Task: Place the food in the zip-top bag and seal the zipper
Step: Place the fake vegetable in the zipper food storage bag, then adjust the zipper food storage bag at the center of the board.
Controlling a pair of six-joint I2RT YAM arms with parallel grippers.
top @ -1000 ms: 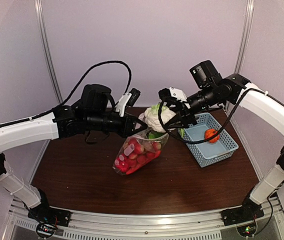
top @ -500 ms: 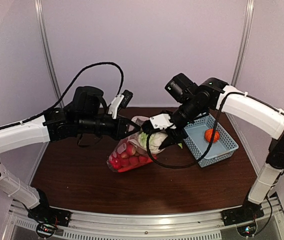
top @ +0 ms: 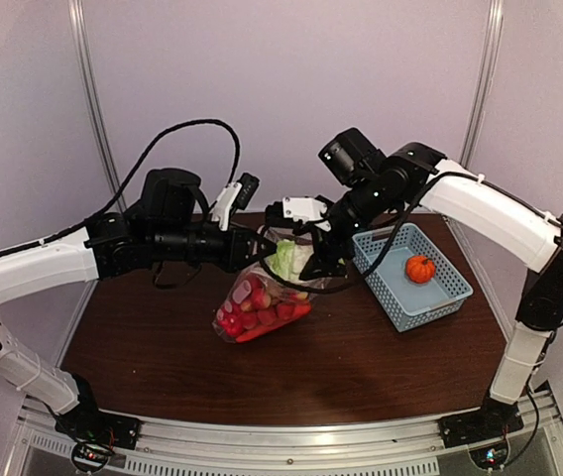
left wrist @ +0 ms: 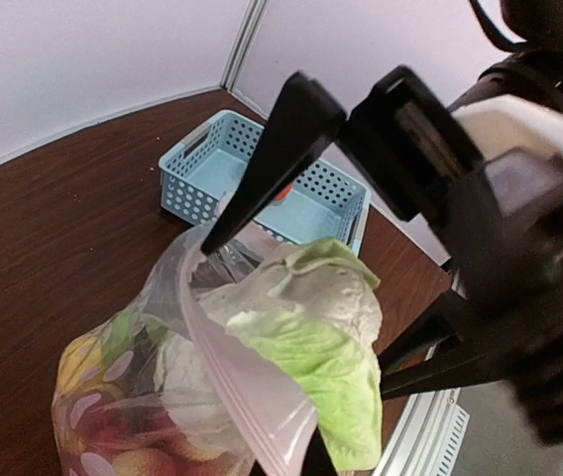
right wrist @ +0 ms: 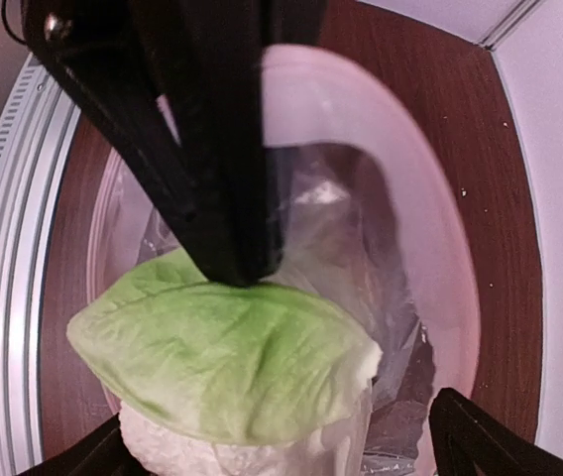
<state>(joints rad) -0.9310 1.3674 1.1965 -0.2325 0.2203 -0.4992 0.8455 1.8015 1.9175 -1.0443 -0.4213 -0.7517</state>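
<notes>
**A:** What does the overhead view give that the wrist cameras miss?

**B:** The whole layout. The zip-top bag hangs from the left tool, and its lower end appears to rest on the tabletop. Red food is packed low inside it. To the right stands a light-blue basket with a small orange pumpkin in it, well apart from the bag.

**A:** And the left wrist camera?

**B:** It looks into the bag's mouth. The pale cauliflower sits there with its green leaf up, partly above the rim. The pink zipper runs down to the bottom of the frame, where the left tool is clamped on the bag's edge.

**A:** The right tool?

**B:** Its two dark fingers stand wide apart, one by the far rim and the other off to the right, with the cauliflower between them. It is spread open and grips nothing.

**A:** What does its own camera add?

**B:** It looks down at a slant. The cauliflower lies just below, between the fingertips at the bottom corners of the frame, and as far as I can tell neither touches it. The left tool's black fingers cross the top of the frame at the rim.
</notes>
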